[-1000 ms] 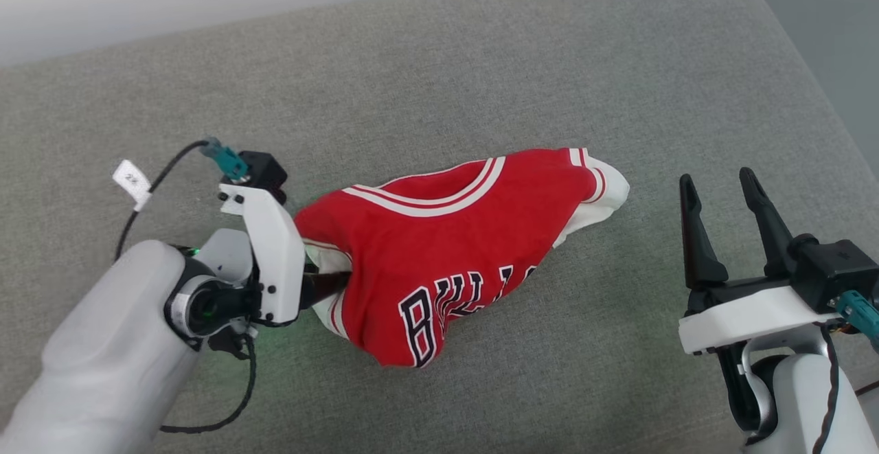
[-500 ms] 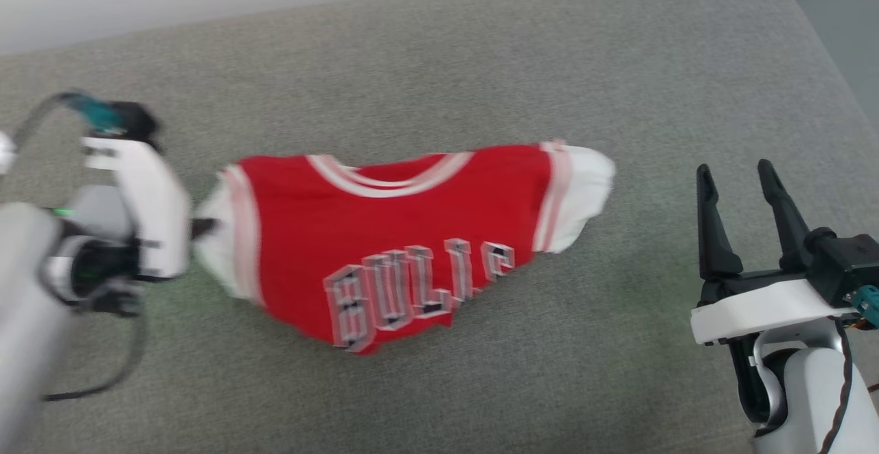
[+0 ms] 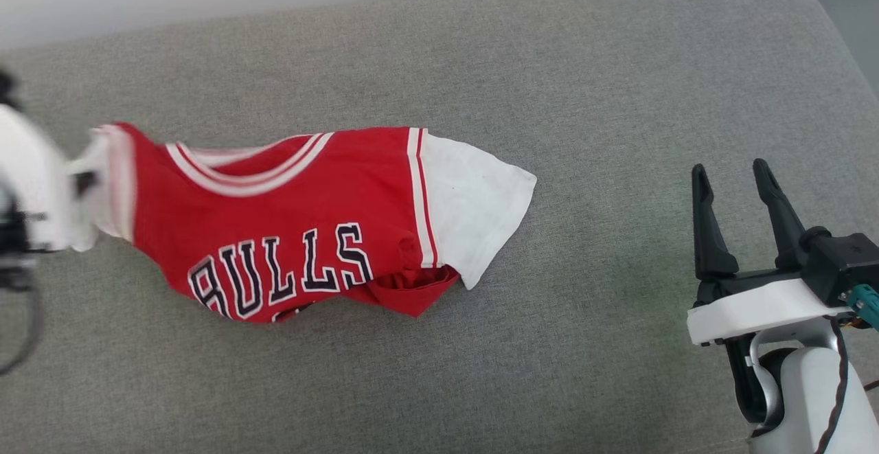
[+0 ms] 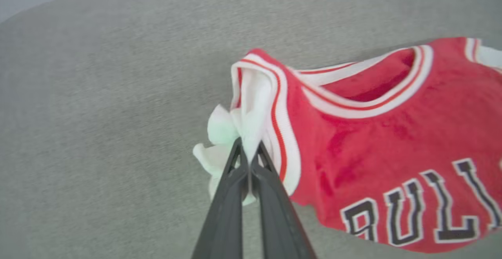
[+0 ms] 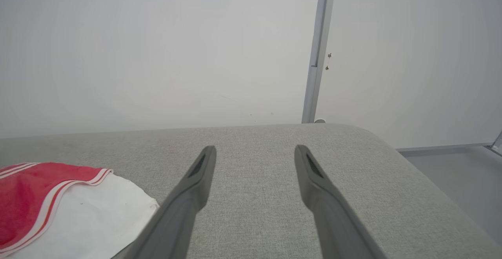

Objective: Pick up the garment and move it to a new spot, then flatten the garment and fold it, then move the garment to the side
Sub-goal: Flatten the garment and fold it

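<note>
The left gripper [image 4: 248,149], dark fingers [image 4: 225,200] pinching a white cuff [image 4: 253,110], has swung to the head view's far left, dragging the red basketball top with black "BULLS" lettering [image 3: 288,220] leftward over the grey fabric cushion [image 3: 549,62]; once bunched, the top now lies stretched, lettering fully readable.

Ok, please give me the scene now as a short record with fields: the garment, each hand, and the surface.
garment: red top, "BULLS" lettering facing up, lower part bunched, not flat
white sleeve: spread out on the garment's right end
left hand: shut on the white fabric at the garment's other end
right hand: open, holds nothing, apart from the garment
surface: grey fabric cushion
</note>
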Tool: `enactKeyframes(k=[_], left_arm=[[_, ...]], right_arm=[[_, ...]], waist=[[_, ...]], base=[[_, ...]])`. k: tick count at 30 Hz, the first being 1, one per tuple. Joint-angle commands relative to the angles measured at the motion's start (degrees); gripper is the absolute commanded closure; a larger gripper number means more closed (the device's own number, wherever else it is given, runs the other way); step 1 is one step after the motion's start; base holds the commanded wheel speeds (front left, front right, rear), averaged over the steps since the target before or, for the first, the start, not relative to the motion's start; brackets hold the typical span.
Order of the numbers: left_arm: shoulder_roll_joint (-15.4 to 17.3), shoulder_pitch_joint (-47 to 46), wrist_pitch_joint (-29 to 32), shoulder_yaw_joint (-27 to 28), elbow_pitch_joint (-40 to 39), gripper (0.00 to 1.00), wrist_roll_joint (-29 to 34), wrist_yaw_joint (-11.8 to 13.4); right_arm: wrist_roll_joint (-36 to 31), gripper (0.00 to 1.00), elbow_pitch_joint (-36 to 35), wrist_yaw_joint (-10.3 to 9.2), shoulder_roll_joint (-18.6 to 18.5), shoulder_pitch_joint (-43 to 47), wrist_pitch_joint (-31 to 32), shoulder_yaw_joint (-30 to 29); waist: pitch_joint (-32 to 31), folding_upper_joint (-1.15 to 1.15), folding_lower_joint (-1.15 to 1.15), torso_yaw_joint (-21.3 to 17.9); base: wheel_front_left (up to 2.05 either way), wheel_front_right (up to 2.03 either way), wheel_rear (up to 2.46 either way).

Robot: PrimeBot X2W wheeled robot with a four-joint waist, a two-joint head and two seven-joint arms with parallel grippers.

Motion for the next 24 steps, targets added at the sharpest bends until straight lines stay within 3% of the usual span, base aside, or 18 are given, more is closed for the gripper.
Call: enactKeyframes(k=[1, 7, 11, 12, 13, 14, 24], left_arm=[[-0.8, -0.1, 0.2, 0.0, -0.7, 1.0, -0.5, -0.2], [-7.7, 2.0, 4.6, -1.7, -11.8, 1.0, -6.4, 1.0], [-9.8, 4.5, 8.1, -5.6, -18.2, 0.99, -6.3, 2.2], [-9.9, 5.1, 8.7, -6.6, -19.1, 0.76, -5.8, 2.5], [-9.9, 5.9, 9.0, -7.3, -19.7, 0.6, -5.4, 2.8], [-10.0, 6.5, 9.4, -7.9, -20.3, 0.03, -5.1, 2.9], [-6.0, 5.1, 10.5, -6.3, -23.2, 0.0, -4.3, 5.5]], right_arm=[[-0.3, 0.0, 0.0, -0.02, 0.1, -0.2, 0.1, -0.1], [-0.7, 0.0, -0.4, -0.02, 0.1, 0.3, 0.5, -0.2], [-0.4, 0.0, -0.7, -0.02, 0.1, 0.6, 0.8, -0.1], [-0.3, 0.0, -0.7, -0.02, 0.1, 0.6, 0.8, 0.0], [-0.2, 0.0, -0.7, -0.02, 0.1, 0.7, 0.8, 0.0], [0.0, 0.0, -0.7, -0.02, 0.1, 0.7, 0.8, 0.2], [-0.4, 0.0, -0.5, -0.02, 0.1, 1.1, 0.9, 0.1]], waist=[[0.0, 0.0, 0.0, 0.0], [-0.4, 0.0, 0.0, 0.0], [-0.6, 0.0, 0.0, -0.1], [-0.6, 0.0, 0.0, -0.1], [-0.5, 0.0, 0.0, -0.1], [-0.6, 0.0, 0.0, -0.2], [-1.5, 0.0, 0.0, -0.4]], base=[[0.0, 0.0, 0.0], [0.0, 0.0, 0.0], [0.0, 0.0, 0.0], [0.0, 0.0, 0.0], [0.0, 0.0, 0.0], [0.0, 0.0, 0.0], [0.0, 0.0, 0.0]])
